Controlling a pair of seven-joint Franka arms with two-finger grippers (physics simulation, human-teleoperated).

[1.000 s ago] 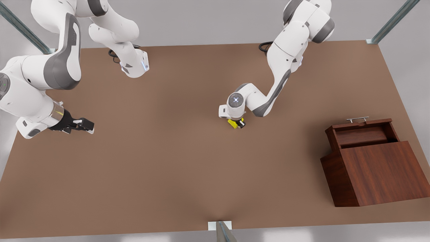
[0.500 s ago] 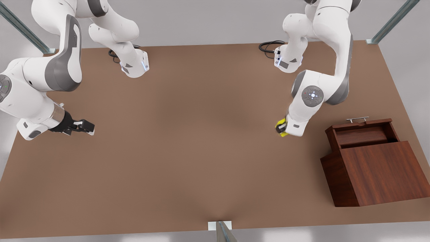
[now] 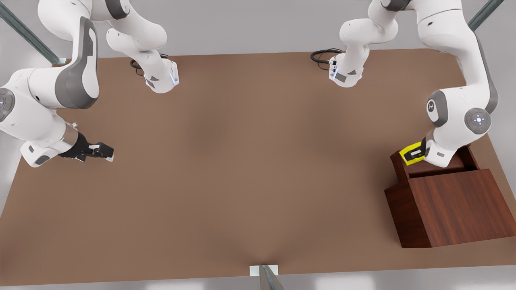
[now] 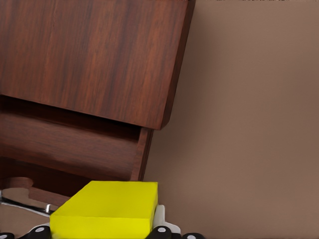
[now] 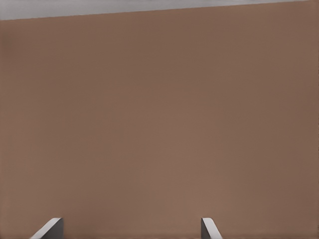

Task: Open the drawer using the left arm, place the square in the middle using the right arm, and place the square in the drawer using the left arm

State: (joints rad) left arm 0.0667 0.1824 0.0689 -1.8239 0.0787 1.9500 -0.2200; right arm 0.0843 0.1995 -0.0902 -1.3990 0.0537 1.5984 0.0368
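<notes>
- Over the last second our left pincer (image 3: pixel 419 154) has carried the yellow square (image 3: pixel 411 154) away from the middle of the worktop (image 3: pixel 225 169) and across to the cabinet (image 3: pixel 447 205) at about four o'clock in the front view.
- The left pincer is clamped on the square, which sits between its fingers. In the left wrist view the square (image 4: pixel 107 209) hangs over the near corner of the open drawer (image 4: pixel 70 149).
- In the front view the square lies over the drawer's (image 3: pixel 455 163) nine o'clock edge, not yet over its centre, and we cannot tell how high above the drawer it is.
- We judge the first two steps done: the drawer stands pulled out and the handover in the middle is over. Only the drop remains.
- Next we would shift a little further over the cavity before letting go, or the square could catch the drawer wall and fall onto the worktop.
- Our right pincer (image 3: pixel 98 152) waits at nine o'clock above bare worktop, its fingers (image 5: pixel 50 228) spread wide and holding nothing.
</notes>
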